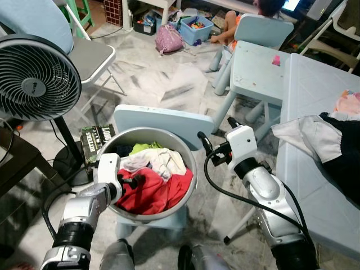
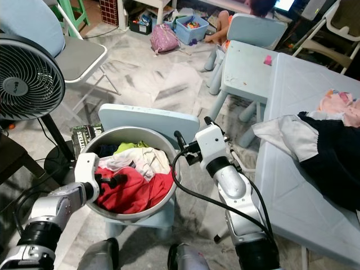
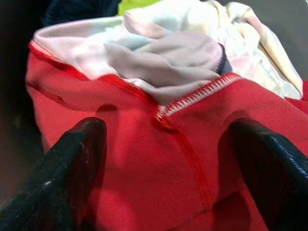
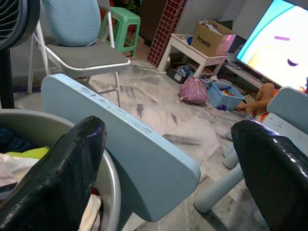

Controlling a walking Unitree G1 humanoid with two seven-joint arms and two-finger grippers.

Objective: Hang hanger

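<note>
A steel basin [image 1: 190,158] full of laundry stands on a small pale blue chair [image 1: 163,119] right in front of me. A red garment [image 1: 154,192] lies on top, with white cloth [image 1: 163,160] and a bit of yellow-green behind it. My left gripper [image 1: 135,181] is open over the basin's left side, its fingers [image 3: 79,159] straddling the red garment's stitched seam [image 3: 192,98]. My right gripper [image 1: 216,130] is open and holds nothing, hanging beside the basin's right rim above the chair back [image 4: 130,144]. I see no hanger.
A standing fan [image 1: 36,79] is close on my left, with a grey folding chair [image 1: 90,56] behind it. A pale blue table [image 1: 315,90] with dark and white clothes [image 1: 332,146] runs along my right. A small stool [image 1: 259,70], a person [image 1: 236,22] and toy bins lie beyond.
</note>
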